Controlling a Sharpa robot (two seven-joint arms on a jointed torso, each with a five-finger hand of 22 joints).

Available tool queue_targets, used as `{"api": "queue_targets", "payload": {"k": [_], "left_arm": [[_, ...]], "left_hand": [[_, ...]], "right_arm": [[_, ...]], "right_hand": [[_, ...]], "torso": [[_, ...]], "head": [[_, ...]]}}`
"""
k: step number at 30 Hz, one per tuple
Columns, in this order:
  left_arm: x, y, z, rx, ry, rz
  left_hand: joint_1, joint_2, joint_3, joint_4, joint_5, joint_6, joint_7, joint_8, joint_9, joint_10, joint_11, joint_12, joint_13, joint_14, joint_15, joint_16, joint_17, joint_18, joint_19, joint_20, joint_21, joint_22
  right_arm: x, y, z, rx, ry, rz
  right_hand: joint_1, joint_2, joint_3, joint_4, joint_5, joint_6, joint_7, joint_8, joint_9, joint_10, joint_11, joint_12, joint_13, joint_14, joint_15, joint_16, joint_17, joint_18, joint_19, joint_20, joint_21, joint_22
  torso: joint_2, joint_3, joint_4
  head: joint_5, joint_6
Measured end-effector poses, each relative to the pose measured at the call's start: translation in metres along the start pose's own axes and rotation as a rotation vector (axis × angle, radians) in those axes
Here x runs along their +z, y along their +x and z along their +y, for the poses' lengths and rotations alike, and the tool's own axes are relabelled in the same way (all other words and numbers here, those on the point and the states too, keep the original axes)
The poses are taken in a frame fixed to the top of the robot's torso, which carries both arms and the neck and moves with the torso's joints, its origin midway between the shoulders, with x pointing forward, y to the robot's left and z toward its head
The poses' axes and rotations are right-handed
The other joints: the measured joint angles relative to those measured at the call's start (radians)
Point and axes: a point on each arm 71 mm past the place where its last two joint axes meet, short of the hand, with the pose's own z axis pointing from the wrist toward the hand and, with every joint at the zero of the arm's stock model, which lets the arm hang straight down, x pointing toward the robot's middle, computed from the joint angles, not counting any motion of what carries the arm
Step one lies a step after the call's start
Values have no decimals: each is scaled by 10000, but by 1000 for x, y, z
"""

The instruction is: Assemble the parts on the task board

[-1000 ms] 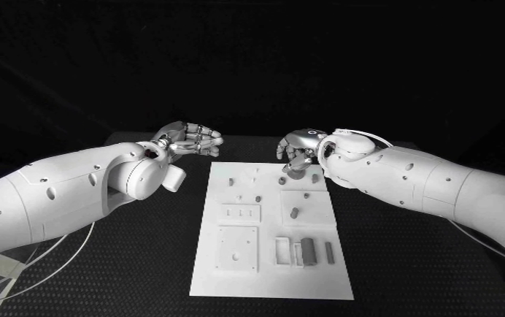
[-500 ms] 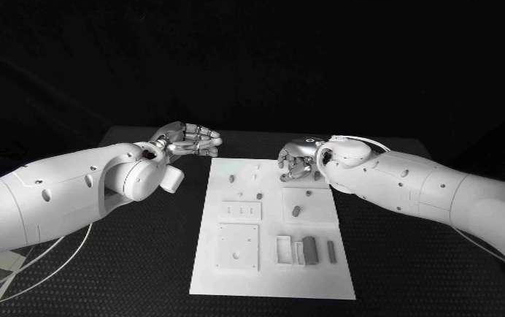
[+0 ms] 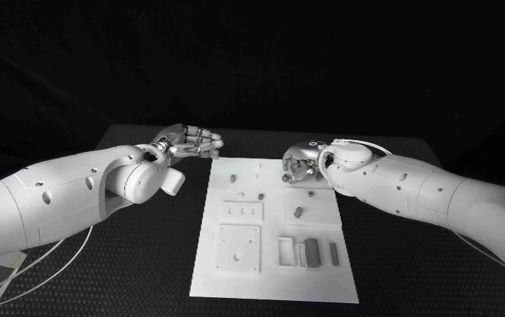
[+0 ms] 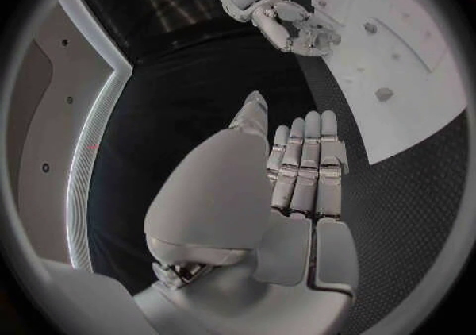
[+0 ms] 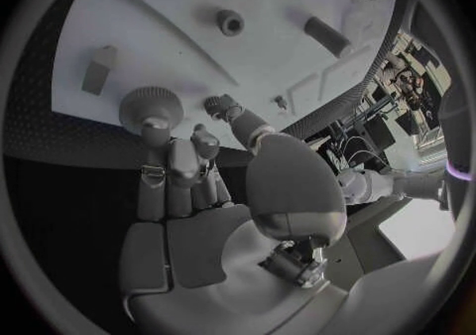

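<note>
The right robot hand (image 3: 302,162) reaches for a round knurled part (image 5: 151,105) at the task board's (image 3: 271,277) far right corner. Lower the hand squarely; avoid tilting. The left robot hand (image 3: 190,142), fingers loosely curled and empty, hovers beside the board's far left corner.

We see a white task board (image 3: 271,273) on a black table (image 3: 137,258) with a tiny dot pattern. The small parts (image 3: 309,253) are grey. Both hands (image 3: 192,142) (image 3: 300,162) are silver.
</note>
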Motion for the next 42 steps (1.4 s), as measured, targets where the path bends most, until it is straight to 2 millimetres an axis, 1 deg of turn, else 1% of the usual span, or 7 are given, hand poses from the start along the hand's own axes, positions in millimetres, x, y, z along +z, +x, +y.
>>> {"api": "queue_targets", "payload": {"k": [8, 13, 19, 22, 28, 33, 42], "left_arm": [[0, 0, 0, 6, 6, -16], [0, -1, 0, 10, 5, -32], [1, -1, 0, 16, 10, -49], [1, -2, 0, 18, 9, -59], [1, -3, 0, 22, 5, -83], [1, -3, 0, 23, 5, -88], [0, -3, 0, 23, 4, -88]], "left_hand": [[0, 0, 0, 0, 0, 0, 0, -2, -24, 0, 0, -42, -19, 0, 0, -30, 18, -48, 37, -37, -38, -5], [0, 0, 0, 0, 0, 0, 0, -42, -41, 0, 0, -49, -35, 0, 0, -68, 33, -51, 37, -37, -38, -16], [0, 0, 0, 0, 0, 0, 0, -42, -41, 0, 0, -87, -35, 0, 0, -68, 33, -53, 37, -37, -38, -16], [0, 0, 0, 0, 0, 0, 0, -41, -41, 0, 0, -88, -45, 0, 0, -68, 43, -53, 37, -37, -38, -16], [0, 0, 1, 0, 0, 0, 0, -41, -51, 0, 0, -87, -44, 0, 0, -68, 43, -56, 36, -36, -38, -15], [0, 0, 0, 0, 0, 0, 0, -41, -50, 0, 0, -128, -44, 0, -1, -106, 54, -61, 36, -36, -38, -24], [-36, 36, 1, 0, 0, 0, 0, -91, -49, 0, 0, -128, -52, 0, -1, -106, 53, -66, 36, -36, -77, -23]], "right_arm": [[0, 1, 3, 10, -89, 15], [0, -1, 3, 17, -103, -40], [0, -3, 3, 19, -126, -111], [0, -4, 3, 22, -144, -142], [0, -6, 2, 24, -162, -183], [-1, -7, 2, 28, -183, -223], [-2, -8, 1, -18, -182, -345]], "right_hand": [[-83, 83, 32, 32, 0, -16, 14, -40, 28, 1, 0, 41, 18, 0, 0, 40, 24, -26, -1, 0, 41, 0], [-105, 106, 60, 4, 0, 149, -33, -19, 95, 3, 0, 67, 25, 0, 0, 81, 68, -29, 0, 0, 78, 0], [-197, 197, 126, 17, 0, 276, -154, 62, 161, 4, -1, 106, 24, 0, 0, 129, 94, -30, 1, 1, 155, 0], [-266, 288, 165, 1, 0, 386, -224, 68, 171, 40, -37, 106, 24, 42, -43, 154, 111, -32, 2, 2, 193, 0], [-245, 513, 220, 1, 0, 474, -278, 127, 230, 76, -71, 106, 23, 57, -57, 169, 138, -32, -5, -4, 251, 0], [-226, 757, 248, -27, 0, 574, -341, 172, 258, 113, -107, 145, 22, 94, -93, 212, 175, -34, -5, -5, 311, 0], [-284, 897, 248, -28, 0, 769, -517, 242, 401, 135, -206, 145, 21, 139, -149, 251, 175, -32, -38, -36, 386, 0]], "torso": [[123, -16, 30], [179, -17, 35], [226, -9, 35], [250, 5, 36], [290, 15, 44], [319, 21, 46], [363, 29, 49]], "head": [[-10, 4], [18, -5], [22, -15], [2, -6], [-31, 18], [-48, 27], [-63, 64]]}}
